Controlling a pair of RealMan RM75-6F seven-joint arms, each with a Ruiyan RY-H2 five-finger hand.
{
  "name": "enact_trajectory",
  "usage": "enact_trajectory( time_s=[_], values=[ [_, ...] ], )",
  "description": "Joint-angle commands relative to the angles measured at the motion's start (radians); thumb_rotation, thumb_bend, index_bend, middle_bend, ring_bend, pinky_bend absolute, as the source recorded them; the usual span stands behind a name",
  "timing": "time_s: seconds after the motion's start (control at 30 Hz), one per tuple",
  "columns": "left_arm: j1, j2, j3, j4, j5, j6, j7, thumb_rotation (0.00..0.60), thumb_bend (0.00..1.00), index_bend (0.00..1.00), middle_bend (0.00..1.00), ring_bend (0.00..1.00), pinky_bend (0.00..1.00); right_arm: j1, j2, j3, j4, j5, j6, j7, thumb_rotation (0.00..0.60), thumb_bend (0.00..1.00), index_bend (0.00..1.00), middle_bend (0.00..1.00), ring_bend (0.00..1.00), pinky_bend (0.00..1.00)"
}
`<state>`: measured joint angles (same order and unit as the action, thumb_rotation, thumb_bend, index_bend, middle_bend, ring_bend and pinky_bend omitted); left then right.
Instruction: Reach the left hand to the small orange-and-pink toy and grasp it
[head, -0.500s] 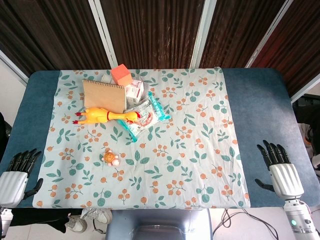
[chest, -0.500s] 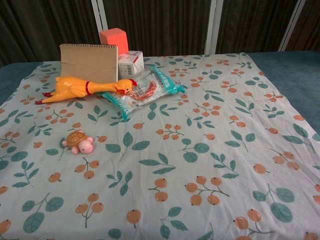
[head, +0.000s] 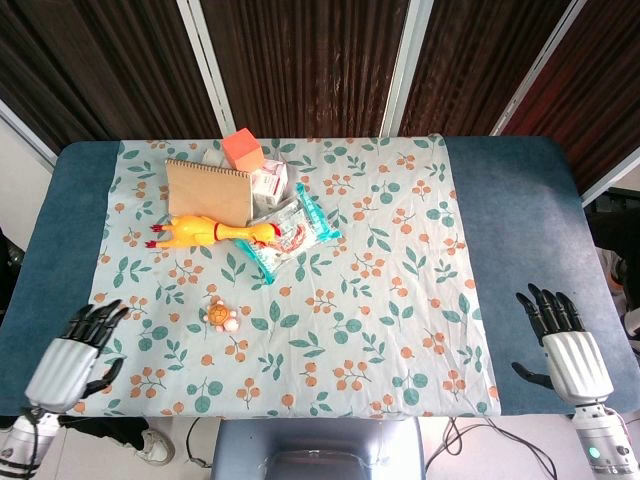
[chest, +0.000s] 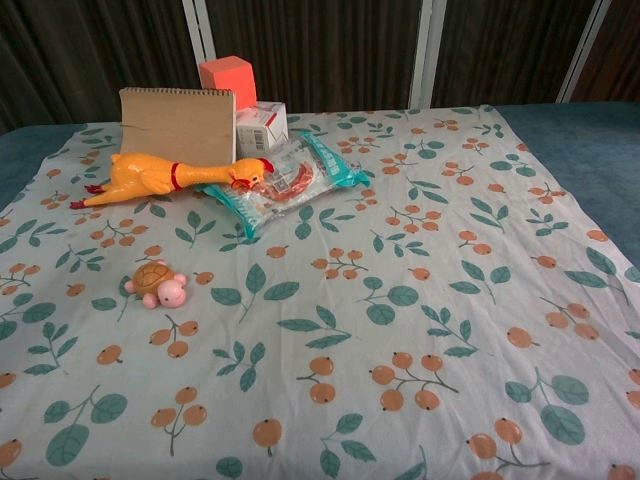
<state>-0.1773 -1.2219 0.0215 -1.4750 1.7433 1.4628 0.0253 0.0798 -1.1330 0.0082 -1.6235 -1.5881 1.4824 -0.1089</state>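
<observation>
The small orange-and-pink toy (head: 221, 317) (chest: 158, 282), a turtle-shaped figure, lies on the floral cloth left of centre. In the head view my left hand (head: 77, 353) hovers at the table's front left corner, fingers spread and empty, well to the left of and nearer than the toy. At the front right edge my right hand (head: 560, 338) is open with its fingers pointing away from me and nothing in it. Neither hand shows in the chest view.
Behind the toy lie a yellow rubber chicken (head: 210, 231) (chest: 170, 176), a brown notebook (head: 207, 190), a snack packet (head: 290, 232), a small white box (head: 268, 181) and an orange cube (head: 241, 149). The floral cloth (head: 380, 300) covers the blue table (head: 520, 220).
My left hand has moved right and slightly forward over the cloth's front left corner, toward the toy. The right hand has barely shifted. The objects have not moved.
</observation>
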Motion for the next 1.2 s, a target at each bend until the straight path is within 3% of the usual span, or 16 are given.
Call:
enact_trajectory(
  time_s=[0.03, 0.1, 0.23, 0.5, 0.83, 1.2],
  values=[
    [-0.095, -0.118, -0.005, 0.086, 0.064, -0.079, 0.039, 0.600, 0.38, 0.01, 0.11, 0.59, 0.58, -0.001, 0.002, -0.001, -0.003, -0.003, 0.003, 0.003, 0.600, 0.18, 0.00, 0.00, 0.00, 0.00],
    [-0.132, -0.165, -0.018, 0.120, 0.082, -0.098, 0.046, 0.600, 0.38, 0.04, 0.15, 0.71, 0.73, 0.000, 0.002, 0.000, -0.003, -0.001, 0.001, 0.003, 0.600, 0.18, 0.00, 0.00, 0.00, 0.00],
    [-0.194, -0.235, -0.040, 0.182, 0.093, -0.147, 0.104, 0.600, 0.40, 0.09, 0.19, 0.82, 0.84, 0.011, 0.003, -0.006, -0.005, 0.012, -0.039, -0.002, 0.600, 0.18, 0.00, 0.00, 0.00, 0.00],
    [-0.282, -0.280, -0.065, 0.171, 0.007, -0.320, 0.215, 0.600, 0.41, 0.14, 0.13, 0.85, 0.87, 0.035, 0.021, -0.018, -0.013, 0.020, -0.101, 0.018, 0.600, 0.18, 0.00, 0.00, 0.00, 0.00],
    [-0.333, -0.349, -0.072, 0.274, -0.067, -0.388, 0.247, 0.600, 0.41, 0.16, 0.12, 0.85, 0.88, 0.040, 0.035, -0.016, -0.018, 0.038, -0.117, 0.031, 0.600, 0.18, 0.00, 0.00, 0.00, 0.00],
    [-0.362, -0.412, -0.039, 0.423, -0.046, -0.343, 0.169, 0.600, 0.41, 0.32, 0.31, 0.88, 0.90, 0.036, 0.043, -0.015, -0.023, 0.044, -0.110, 0.036, 0.600, 0.18, 0.00, 0.00, 0.00, 0.00]
  ],
)
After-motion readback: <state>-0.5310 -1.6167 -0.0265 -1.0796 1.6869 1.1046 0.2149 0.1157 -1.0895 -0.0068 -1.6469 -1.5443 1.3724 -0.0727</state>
